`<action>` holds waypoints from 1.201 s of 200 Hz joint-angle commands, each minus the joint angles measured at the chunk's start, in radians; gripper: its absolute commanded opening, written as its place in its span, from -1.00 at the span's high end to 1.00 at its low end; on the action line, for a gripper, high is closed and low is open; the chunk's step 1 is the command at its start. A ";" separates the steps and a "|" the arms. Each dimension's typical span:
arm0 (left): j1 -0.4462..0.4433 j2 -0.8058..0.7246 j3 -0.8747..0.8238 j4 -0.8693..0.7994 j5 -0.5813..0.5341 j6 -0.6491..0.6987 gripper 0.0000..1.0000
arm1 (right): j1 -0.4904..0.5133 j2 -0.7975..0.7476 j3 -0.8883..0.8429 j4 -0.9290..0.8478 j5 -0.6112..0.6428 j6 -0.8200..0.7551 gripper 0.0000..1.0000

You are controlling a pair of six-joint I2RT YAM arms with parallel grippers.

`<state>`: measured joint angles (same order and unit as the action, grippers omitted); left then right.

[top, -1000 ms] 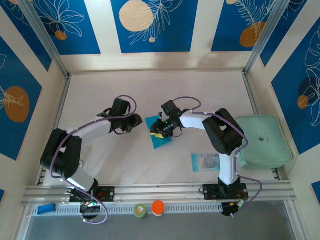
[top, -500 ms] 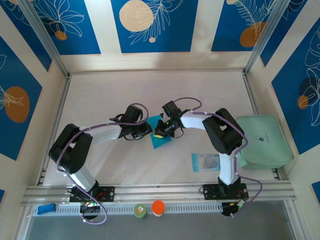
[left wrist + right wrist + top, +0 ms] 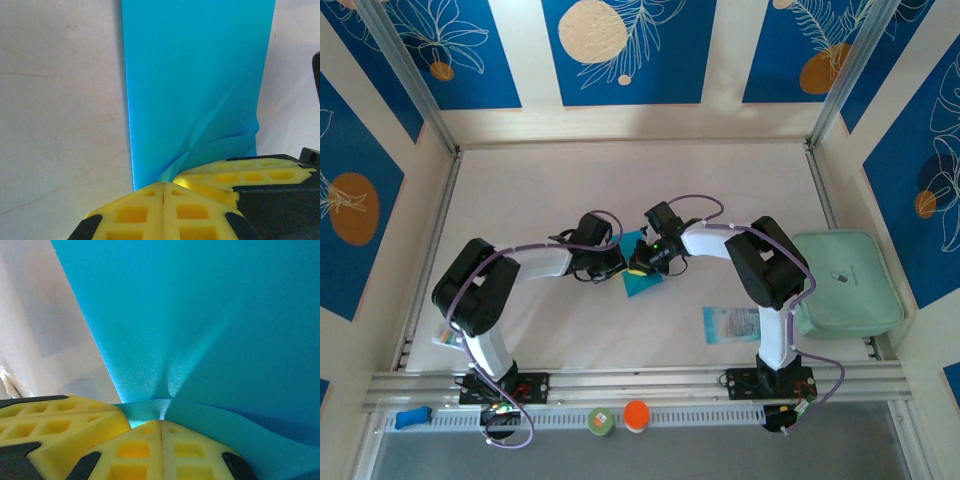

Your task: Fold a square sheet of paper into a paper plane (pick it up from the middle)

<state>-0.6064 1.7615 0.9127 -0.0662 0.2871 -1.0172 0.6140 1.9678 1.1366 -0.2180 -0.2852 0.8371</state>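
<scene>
change: left hand (image 3: 164, 186) came in from frame left, now pinching the thin cyan paper sheet (image 3: 643, 284)
right hand (image 3: 161, 421): pinching it too
sheet: long axis roughly up-down the top view

Pale beige table (image 3: 540, 180) is carrying a thin cyan-turquoise paper sheet (image 3: 642, 282); to the sheet's near right a pale printed see-through packet (image 3: 730, 324) is lying, and farther right a mint-green rounded bin (image 3: 847, 283) is resting.

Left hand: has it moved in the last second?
Yes. The left hand slid right, away from the left rail, onto the square sheet of paper.
</scene>
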 commanded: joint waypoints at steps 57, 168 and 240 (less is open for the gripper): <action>-0.008 0.043 0.023 -0.042 -0.035 0.003 0.97 | -0.012 0.005 -0.016 -0.045 -0.016 0.001 1.00; -0.010 0.074 0.068 -0.112 -0.022 0.065 1.00 | -0.057 -0.054 -0.045 -0.037 -0.009 -0.089 0.96; -0.010 0.065 0.084 -0.131 -0.022 0.090 1.00 | -0.063 -0.014 -0.084 -0.035 0.049 -0.052 0.98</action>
<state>-0.6071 1.8107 0.9775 -0.1421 0.2691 -0.9592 0.5560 1.9274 1.0885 -0.2218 -0.2699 0.7746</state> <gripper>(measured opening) 0.054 0.042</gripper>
